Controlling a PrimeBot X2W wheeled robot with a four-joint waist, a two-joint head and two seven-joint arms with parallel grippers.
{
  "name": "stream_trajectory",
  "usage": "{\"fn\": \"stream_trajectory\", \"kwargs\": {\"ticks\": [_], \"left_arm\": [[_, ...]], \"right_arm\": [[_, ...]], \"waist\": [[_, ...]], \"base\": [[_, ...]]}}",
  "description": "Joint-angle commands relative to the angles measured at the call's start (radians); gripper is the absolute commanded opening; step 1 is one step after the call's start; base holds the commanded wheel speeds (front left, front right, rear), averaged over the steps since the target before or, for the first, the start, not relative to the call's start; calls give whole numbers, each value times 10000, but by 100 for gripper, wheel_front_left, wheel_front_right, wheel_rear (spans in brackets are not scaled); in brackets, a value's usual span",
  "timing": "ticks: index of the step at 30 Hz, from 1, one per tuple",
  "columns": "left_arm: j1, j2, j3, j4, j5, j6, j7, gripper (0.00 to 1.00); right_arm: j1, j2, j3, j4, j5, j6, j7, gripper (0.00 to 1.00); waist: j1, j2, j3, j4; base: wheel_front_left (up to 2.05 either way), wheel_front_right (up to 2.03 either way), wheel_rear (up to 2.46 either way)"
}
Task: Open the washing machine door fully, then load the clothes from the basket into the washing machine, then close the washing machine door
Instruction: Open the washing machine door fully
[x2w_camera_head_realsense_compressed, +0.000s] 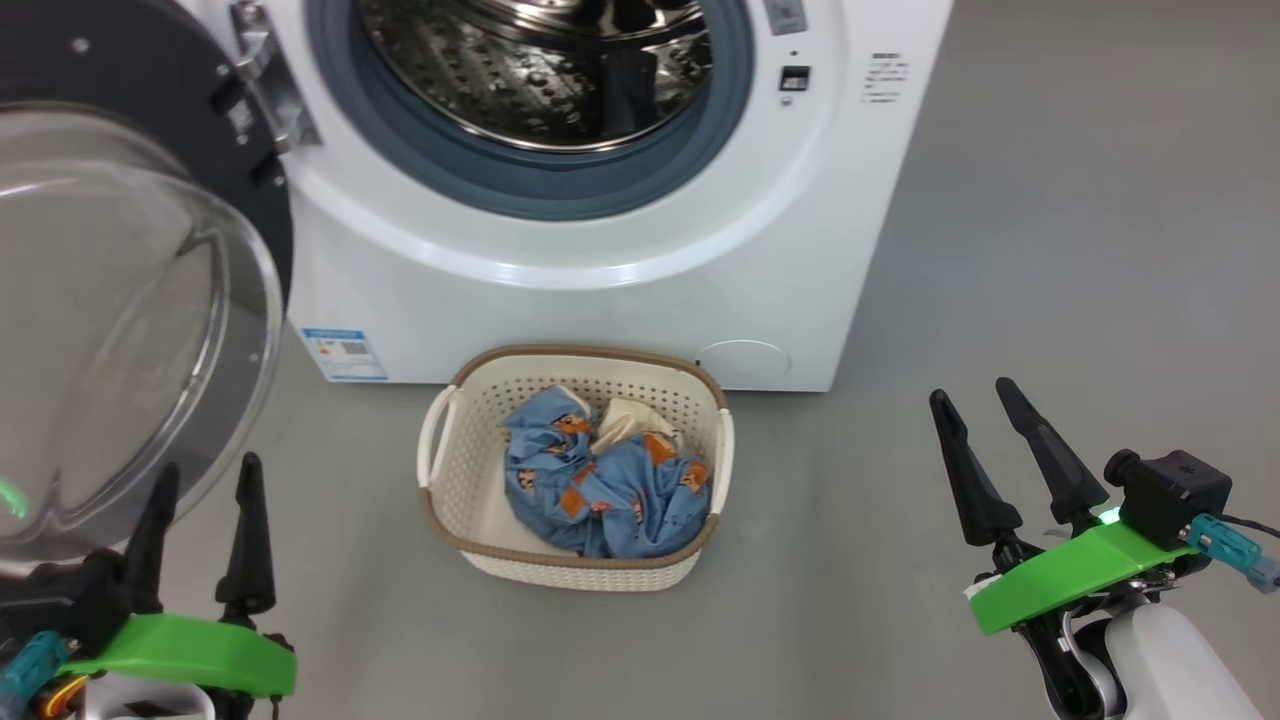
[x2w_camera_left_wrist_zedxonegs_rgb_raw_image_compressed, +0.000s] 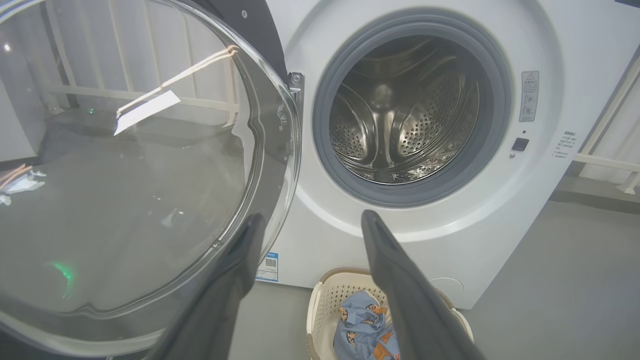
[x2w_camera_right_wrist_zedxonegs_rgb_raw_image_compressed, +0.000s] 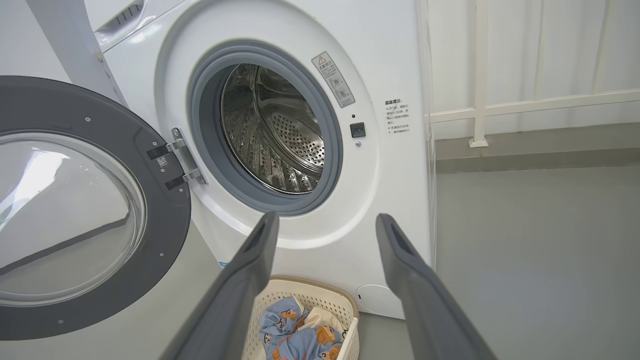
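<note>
Before the washing machine (x2w_camera_head_realsense_compressed: 600, 300): basket (x2w_camera_head_realsense_compressed: 458, 470) holds clothes (x2w_camera_head_realsense_compressed: 610, 490) | door (x2w_camera_head_realsense_compressed: 150, 80) swung wide | left fingers (x2w_camera_head_realsense_compressed: 248, 540) apart | right fingers (x2w_camera_head_realsense_compressed: 965, 480) apart

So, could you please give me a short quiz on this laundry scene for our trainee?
1. Where do the clothes lie? A: in the drum. B: in the basket. C: on the floor.
2. True or false: the washing machine door stands open.
3. Fill in: the left tool and the right tool are both ____ and hold nothing.
Key: 1 B; 2 true; 3 open.
</note>
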Motion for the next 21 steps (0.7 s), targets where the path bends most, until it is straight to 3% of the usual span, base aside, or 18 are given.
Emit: {"fn": "stream_trajectory", "kwargs": {"ticks": [1, 10, 21], "left_arm": [[-147, 225, 344, -329, 165, 103, -86, 100], [161, 22, 318, -713, 376, 67, -90, 100], [392, -182, 336, -967, 471, -77, -90, 100]], "right_arm": [[42, -80, 248, -287, -145, 16, -120, 100], [94, -154, 278, -300, -170, 16, -120, 100], [143, -201, 228, -270, -251, 16, -120, 100]], "waist": [[0, 0, -60, -379], [0, 0, -164, -1058], [0, 0, -259, -1396]], "base": [[0, 0, 0], [0, 0, 0], [0, 0, 0]]}}
